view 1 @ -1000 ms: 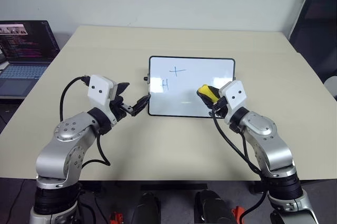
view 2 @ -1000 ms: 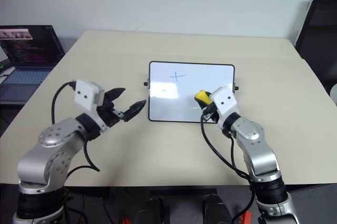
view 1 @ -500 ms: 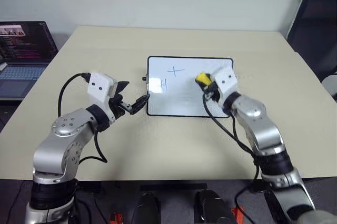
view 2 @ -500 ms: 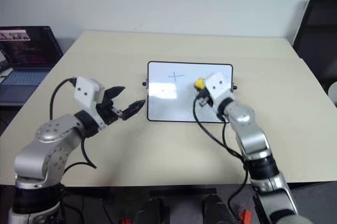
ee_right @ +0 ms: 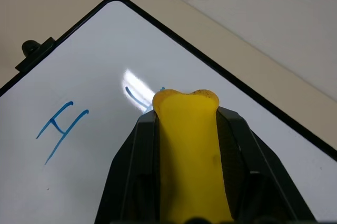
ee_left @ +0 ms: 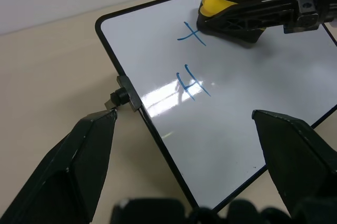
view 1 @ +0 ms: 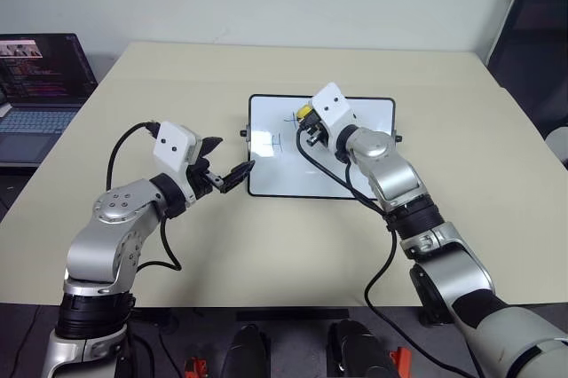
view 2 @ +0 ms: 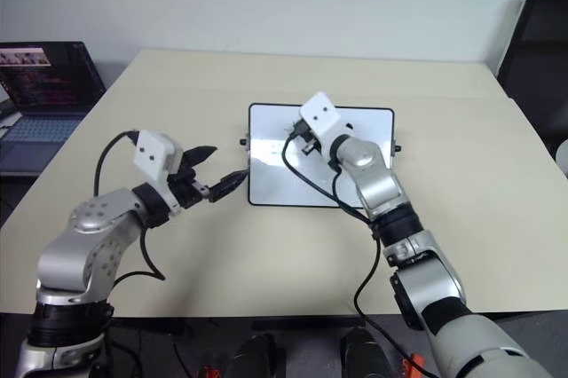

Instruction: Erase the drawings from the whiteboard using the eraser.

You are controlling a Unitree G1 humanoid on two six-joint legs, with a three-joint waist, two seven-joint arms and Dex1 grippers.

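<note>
**Op:** Over the last second I've swung the right claw (view 1: pixel 306 118) across the board (ee_left: pixel 247 108), from its near right part up toward the far left corner. It's pinching the eraser (ee_right: pixel 190 145), fingers pressed tight on both flanks of the block.

**Spotter:** Anything wiped yet?

**Op:** The faint squiggle that sat low on the right of the board a second ago I can no longer make out, so I'd judge that patch cleaned. The cross (ee_left: pixel 190 33) and the H (ee_left: pixel 192 81) are both whole. The eraser's nose sits right at the cross, just touching one arm of it, so that mark looks to be next, then the H on its near side.

**Spotter:** And your left?

**Op:** The left claw (ee_left: pixel 184 124) is spread wide and holding nothing, parked at the board's left short edge, one fingertip close by the little black knob (ee_left: pixel 117 98). It has barely shifted. I read it as hovering by the board, not bracing it.

**Spotter:** Surfaces?

**Op:** The board is glossy white with a hard glare streak, a thin black frame and rounded corners; it lies flat mid-counter (view 1: pixel 266 245), which is matte beige. The eraser is a rounded yellow block, smooth on top, dark beneath. The marks are thin blue marker lines. The board may skid on that counter under a firm stroke.
</note>
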